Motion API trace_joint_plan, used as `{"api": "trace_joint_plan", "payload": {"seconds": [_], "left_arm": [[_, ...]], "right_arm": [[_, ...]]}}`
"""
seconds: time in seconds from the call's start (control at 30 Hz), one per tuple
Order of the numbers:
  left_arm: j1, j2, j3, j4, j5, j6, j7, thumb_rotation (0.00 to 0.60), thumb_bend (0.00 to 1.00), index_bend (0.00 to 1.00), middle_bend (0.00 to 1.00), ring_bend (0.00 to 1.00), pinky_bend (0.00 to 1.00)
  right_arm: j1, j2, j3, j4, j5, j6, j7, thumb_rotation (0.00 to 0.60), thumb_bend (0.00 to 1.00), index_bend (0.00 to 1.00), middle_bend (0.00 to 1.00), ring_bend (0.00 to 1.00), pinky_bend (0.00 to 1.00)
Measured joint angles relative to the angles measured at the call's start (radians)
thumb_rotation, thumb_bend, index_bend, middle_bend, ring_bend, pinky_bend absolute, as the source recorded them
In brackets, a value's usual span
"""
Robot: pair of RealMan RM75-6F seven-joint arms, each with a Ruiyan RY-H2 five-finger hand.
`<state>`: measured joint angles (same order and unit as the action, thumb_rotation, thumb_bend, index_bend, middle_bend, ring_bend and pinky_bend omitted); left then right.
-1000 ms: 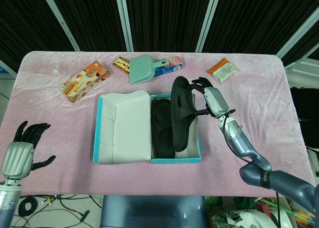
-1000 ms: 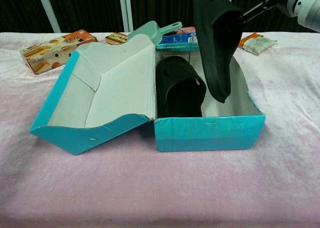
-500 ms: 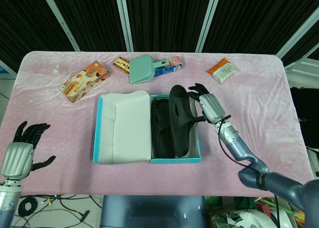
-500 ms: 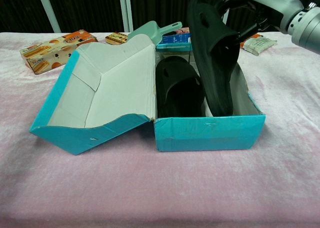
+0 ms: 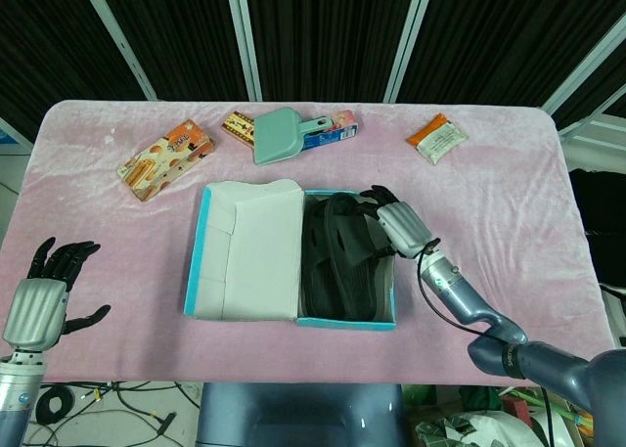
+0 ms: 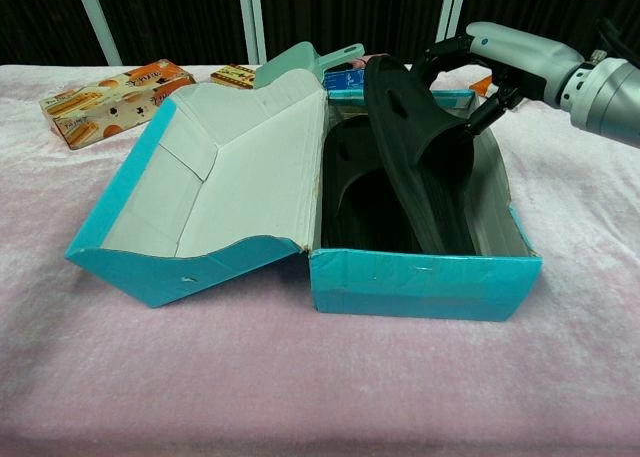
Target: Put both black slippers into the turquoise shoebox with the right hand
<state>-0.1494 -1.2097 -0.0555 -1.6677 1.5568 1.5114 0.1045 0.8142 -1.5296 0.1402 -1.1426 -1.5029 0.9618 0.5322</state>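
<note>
The turquoise shoebox (image 5: 347,321) (image 6: 425,287) stands open mid-table, its white-lined lid (image 5: 249,251) (image 6: 250,177) flipped out to the left. One black slipper (image 5: 318,261) (image 6: 350,182) lies flat in the box's left half. The second black slipper (image 5: 357,261) (image 6: 420,157) leans on its edge in the right half, its toe end above the rim. My right hand (image 5: 401,229) (image 6: 505,55) grips its upper edge at the box's far right corner. At the near left table edge my left hand (image 5: 39,305) hovers with fingers spread and holds nothing.
Along the far side lie an orange snack box (image 5: 166,158) (image 6: 105,92), a small snack box (image 5: 238,126), a turquoise dustpan (image 5: 284,136) (image 6: 300,62) over a blue box (image 5: 333,132), and an orange packet (image 5: 437,137).
My right hand has come down and nearer, lowering the second slipper from above the box into its right half. The box and lid shifted slightly. The left hand stayed still.
</note>
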Motion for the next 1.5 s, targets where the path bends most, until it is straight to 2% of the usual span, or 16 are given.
{"api": "trace_joint_plan", "payload": {"seconds": [0.33,0.43,0.6,0.7,0.83,1.1,1.23,1.27,1.33,1.4,1.5], "left_arm": [[0.001,-0.005,-0.001,0.014,-0.007,-0.003,-0.014,0.6,0.0,0.16,0.16,0.13,0.0],[0.0,-0.007,-0.001,0.017,-0.008,-0.004,-0.017,0.6,0.0,0.16,0.16,0.13,0.0],[-0.004,-0.01,-0.003,0.019,-0.006,-0.008,-0.018,0.6,0.0,0.16,0.16,0.13,0.0],[-0.005,-0.01,-0.003,0.019,-0.005,-0.009,-0.018,0.6,0.0,0.16,0.16,0.13,0.0],[-0.005,-0.01,-0.003,0.019,-0.004,-0.006,-0.019,0.6,0.0,0.16,0.16,0.13,0.0],[0.001,-0.009,-0.002,0.022,-0.004,0.002,-0.026,0.6,0.0,0.16,0.16,0.13,0.0],[0.001,-0.007,-0.002,0.023,-0.002,0.003,-0.028,0.6,0.0,0.16,0.16,0.13,0.0],[0.0,-0.007,-0.002,0.023,-0.001,0.003,-0.028,0.6,0.0,0.16,0.16,0.13,0.0],[0.0,-0.006,-0.002,0.022,0.0,0.002,-0.027,0.6,0.0,0.16,0.16,0.13,0.0],[-0.001,-0.005,-0.003,0.02,0.002,0.002,-0.026,0.6,0.0,0.16,0.16,0.13,0.0],[-0.002,-0.003,-0.003,0.016,0.004,0.003,-0.023,0.6,0.0,0.16,0.16,0.13,0.0]], "right_arm": [[0.032,0.039,-0.009,-0.04,0.031,-0.111,-0.034,0.6,0.06,0.53,0.38,0.09,0.07],[0.037,0.053,-0.011,-0.05,0.042,-0.131,-0.049,0.6,0.06,0.43,0.27,0.06,0.07],[0.034,0.075,-0.012,-0.078,0.048,-0.13,-0.062,0.6,0.06,0.15,0.11,0.02,0.07],[0.03,0.092,-0.014,-0.098,0.04,-0.118,-0.072,0.6,0.06,0.07,0.05,0.0,0.07],[0.028,0.111,-0.019,-0.122,0.033,-0.113,-0.092,0.6,0.06,0.0,0.0,0.0,0.07],[0.029,0.214,-0.028,-0.227,0.053,-0.159,-0.181,0.6,0.09,0.0,0.0,0.0,0.05],[0.028,0.281,-0.032,-0.296,0.072,-0.184,-0.222,0.6,0.21,0.0,0.0,0.0,0.05],[0.026,0.296,-0.033,-0.313,0.074,-0.187,-0.226,0.6,0.28,0.0,0.0,0.0,0.05],[0.021,0.335,-0.034,-0.353,0.078,-0.189,-0.236,0.6,0.44,0.05,0.02,0.0,0.05],[0.014,0.365,-0.033,-0.387,0.076,-0.18,-0.239,0.6,0.59,0.14,0.08,0.0,0.05],[0.001,0.407,-0.031,-0.437,0.06,-0.15,-0.236,0.6,0.73,0.25,0.19,0.0,0.05]]}}
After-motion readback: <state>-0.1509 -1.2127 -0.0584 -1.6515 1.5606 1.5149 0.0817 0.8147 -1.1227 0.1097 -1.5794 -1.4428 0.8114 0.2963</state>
